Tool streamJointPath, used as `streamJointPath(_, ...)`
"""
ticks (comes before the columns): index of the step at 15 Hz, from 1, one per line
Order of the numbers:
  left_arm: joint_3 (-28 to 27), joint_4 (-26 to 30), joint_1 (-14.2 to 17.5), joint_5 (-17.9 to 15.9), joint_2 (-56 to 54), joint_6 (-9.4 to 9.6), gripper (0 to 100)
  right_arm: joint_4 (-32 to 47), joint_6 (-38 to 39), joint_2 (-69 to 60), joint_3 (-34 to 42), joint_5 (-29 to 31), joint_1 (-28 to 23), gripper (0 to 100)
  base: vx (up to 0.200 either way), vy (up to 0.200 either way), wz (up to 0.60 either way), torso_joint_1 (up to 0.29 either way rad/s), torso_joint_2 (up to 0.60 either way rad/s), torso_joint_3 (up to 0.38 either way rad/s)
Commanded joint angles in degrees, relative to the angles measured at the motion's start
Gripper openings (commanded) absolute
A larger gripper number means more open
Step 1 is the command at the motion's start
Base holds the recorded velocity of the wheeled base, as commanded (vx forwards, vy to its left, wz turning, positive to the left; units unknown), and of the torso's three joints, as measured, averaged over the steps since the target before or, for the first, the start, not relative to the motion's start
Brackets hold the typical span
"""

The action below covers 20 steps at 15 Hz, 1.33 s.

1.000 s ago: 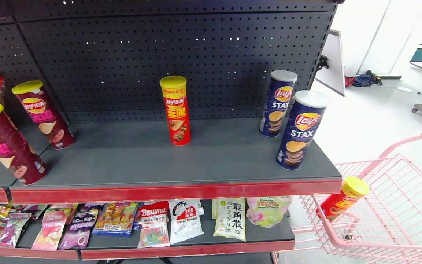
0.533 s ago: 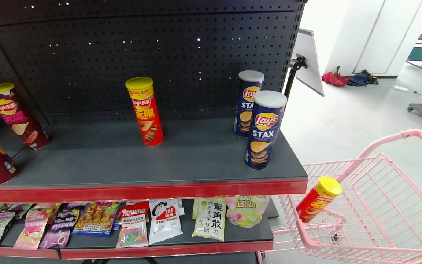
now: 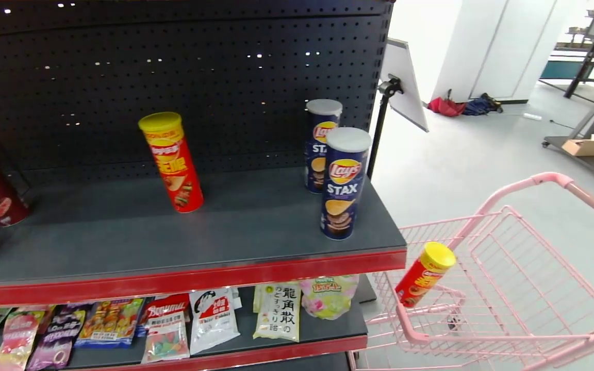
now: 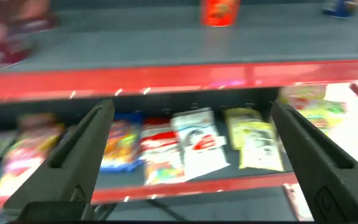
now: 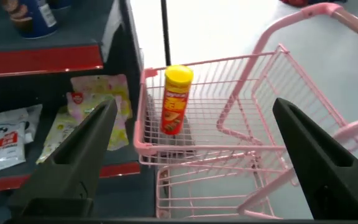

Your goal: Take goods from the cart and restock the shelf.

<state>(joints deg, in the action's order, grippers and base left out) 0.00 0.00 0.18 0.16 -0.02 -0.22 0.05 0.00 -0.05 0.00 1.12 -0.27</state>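
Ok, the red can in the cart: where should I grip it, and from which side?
Grip the red can mid-body, likely from above through the open top of the cart, with the open right gripper. It leans tilted in the corner by the shelf, so tilt the jaws to match.

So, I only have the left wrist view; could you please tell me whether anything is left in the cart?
Observer: Yes, one red canister with a yellow lid leans tilted in the pink cart, at its end nearest the shelf.
Operator: Thanks. Is anything held on the right side?
Observer: No, the right gripper is open and empty, short of the cart.
Operator: And what stands at that shelf's right end?
Observer: Two blue canisters stand upright there, one behind the other.
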Motion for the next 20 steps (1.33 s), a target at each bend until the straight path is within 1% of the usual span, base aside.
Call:
streamJointPath(1,0.00,0.00,-0.01,0.02,0.02,-0.04,100,-0.05,0.09,0.05,0.00,0.02,0.00,100,0.000,0.000,-0.60,0.017,0.01,-0.002)
streamJointPath(3,0.00,0.00,-0.01,0.02,0.02,-0.04,100,-0.05,0.09,0.05,0.00,0.02,0.00,100,0.000,0.000,-0.60,-0.002,0.00,0.002)
streamJointPath(10,0.00,0.00,-0.01,0.02,0.02,-0.04,100,-0.05,0.09,0.05,0.00,0.02,0.00,100,0.000,0.000,0.00,-0.011,0.02,0.015)
streamJointPath(20,0.00,0.00,-0.01,0.02,0.02,-0.04,100,-0.05,0.18,0.05,0.00,0.02,0.00,100,0.000,0.000,0.00,-0.138,0.34,0.204)
